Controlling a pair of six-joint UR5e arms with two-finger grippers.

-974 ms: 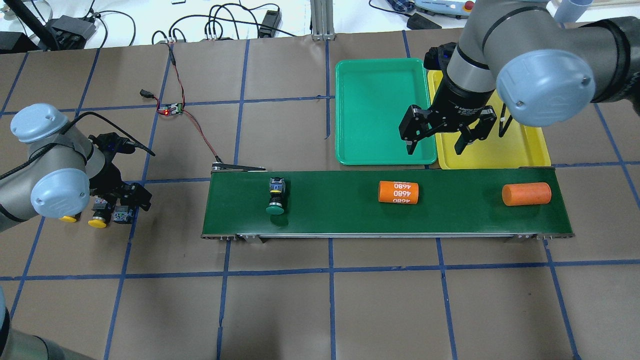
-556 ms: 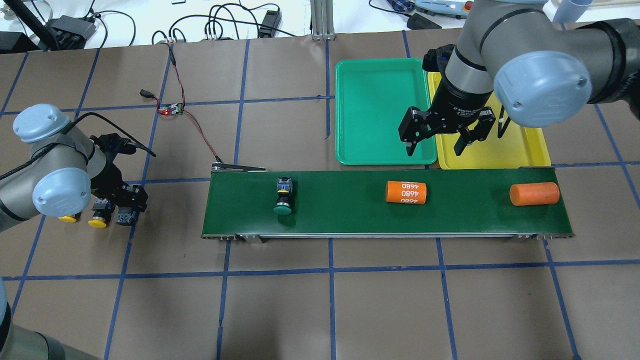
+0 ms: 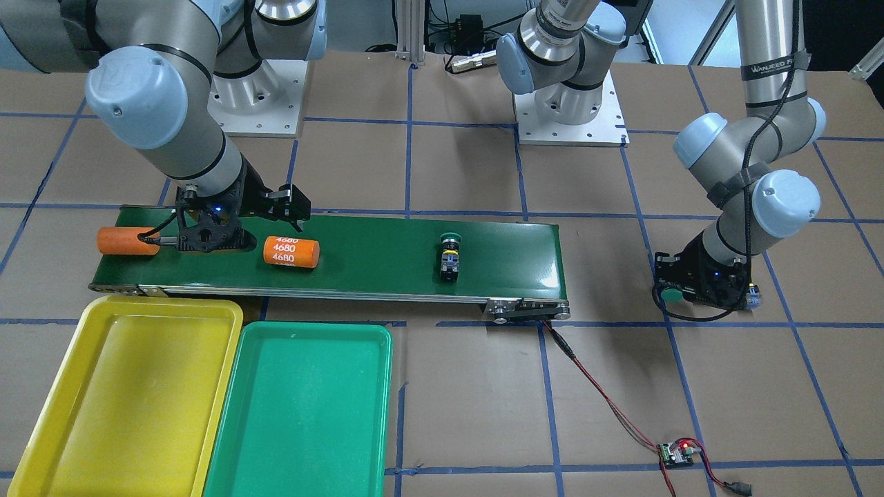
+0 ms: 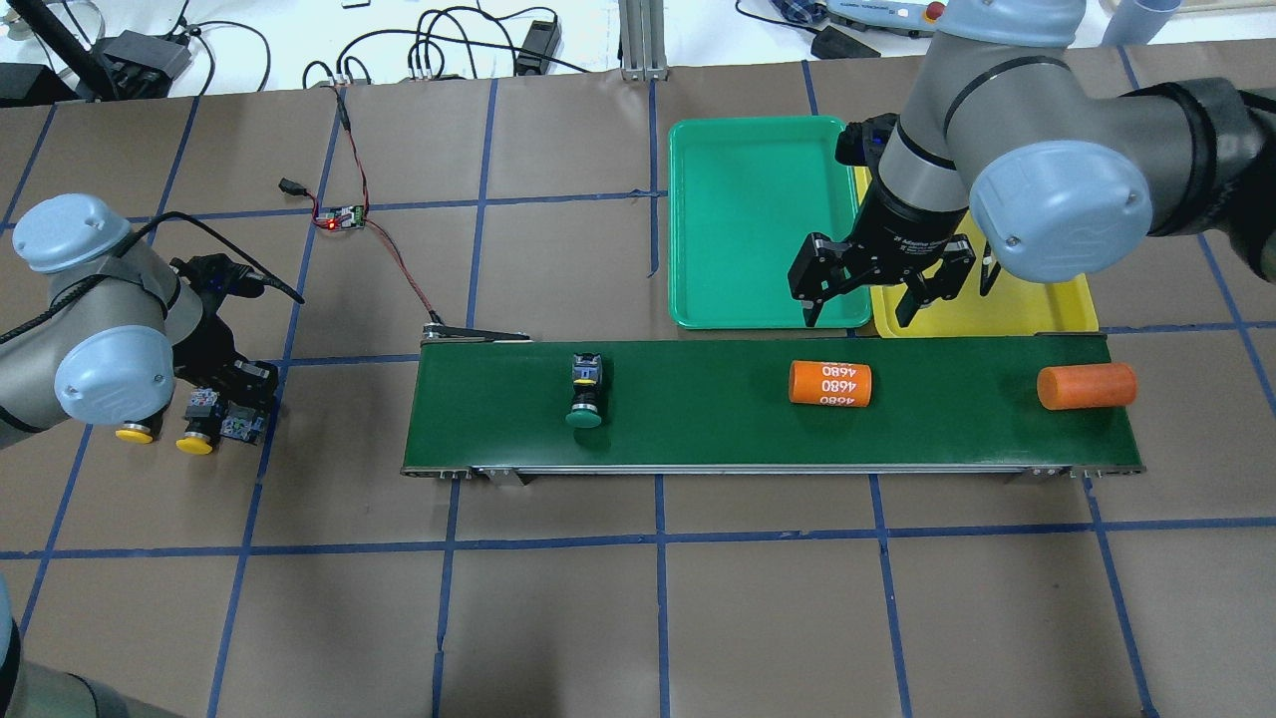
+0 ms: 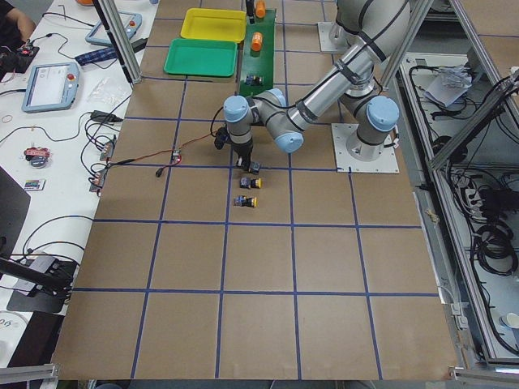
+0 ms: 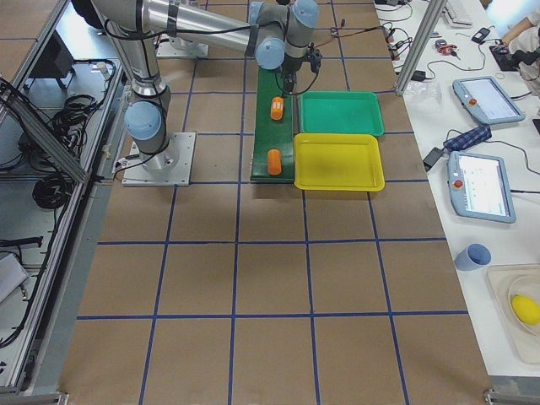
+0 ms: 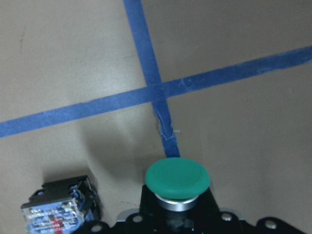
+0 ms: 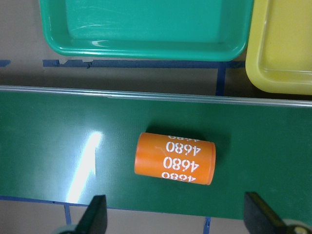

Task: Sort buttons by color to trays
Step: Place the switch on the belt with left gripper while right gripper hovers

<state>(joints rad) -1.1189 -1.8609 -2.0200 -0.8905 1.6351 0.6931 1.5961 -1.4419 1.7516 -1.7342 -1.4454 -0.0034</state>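
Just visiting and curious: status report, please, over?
Right end effector open over printed cylinder. Left end effector at green button, grip unclear. Second green button on belt. Green tray, yellow tray empty.

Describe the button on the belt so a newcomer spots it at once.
Find the long dark-green conveyor belt mid-table. Toward its left-arm end lies a small black button, green mushroom cap facing the robot. Its neighbours, a numbered orange cylinder and a plain orange cylinder, are capless.
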